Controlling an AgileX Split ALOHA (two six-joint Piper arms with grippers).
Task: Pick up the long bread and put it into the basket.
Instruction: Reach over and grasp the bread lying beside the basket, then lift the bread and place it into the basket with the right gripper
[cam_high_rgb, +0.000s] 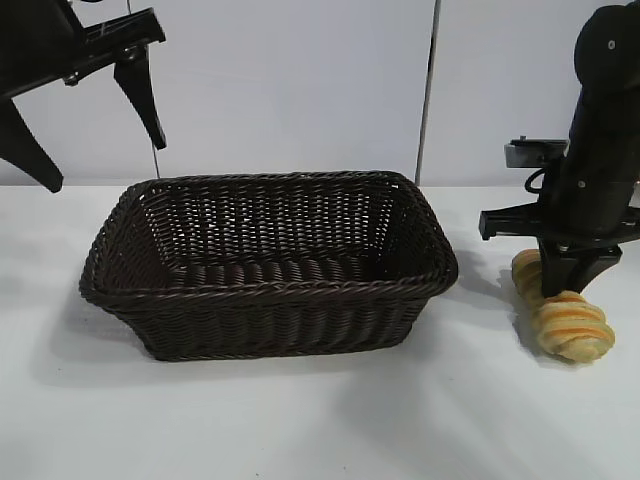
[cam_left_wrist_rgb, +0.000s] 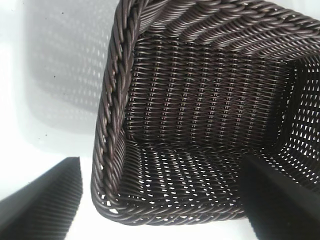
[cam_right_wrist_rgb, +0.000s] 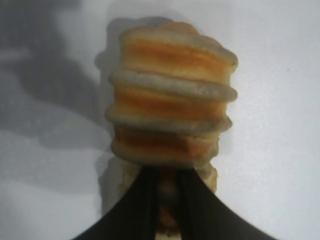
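The right gripper is clamped across the long bread lying on the white table, wicker basket alongside. The left gripper hangs spread above the basket's end.

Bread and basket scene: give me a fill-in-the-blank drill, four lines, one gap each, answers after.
1. The right tool is closed on the ____.
2. The bread lies on the table, to the ____ of the basket in the exterior view.
3. The inside of the basket holds ____.
4. The left tool hangs open ____ the basket's left end.

Missing words: bread; right; nothing; above
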